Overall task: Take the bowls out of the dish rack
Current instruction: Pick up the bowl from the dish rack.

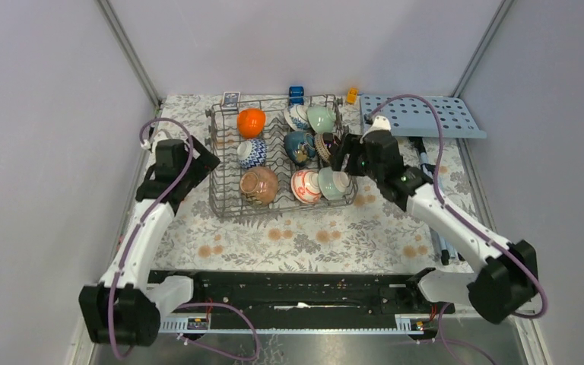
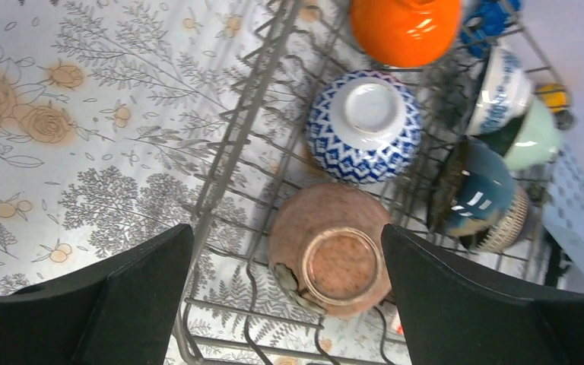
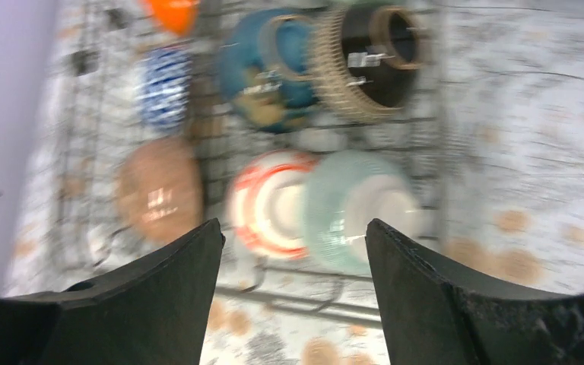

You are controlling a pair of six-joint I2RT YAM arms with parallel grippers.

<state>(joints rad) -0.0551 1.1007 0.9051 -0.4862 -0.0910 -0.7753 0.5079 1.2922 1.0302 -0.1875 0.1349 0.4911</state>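
Bowls all sit in the dish rack, mid-worktop; none out yet. Left gripper wide open, empty, still left of the upturned brown bowl. Its outer finger lines up with the rack's side wire, so a snag on descent is likely. Right gripper open, empty, behind and right of red-and-white bowl, which touches pale green bowl; it could pinch both. Open worktop in front of rack; side walls close.
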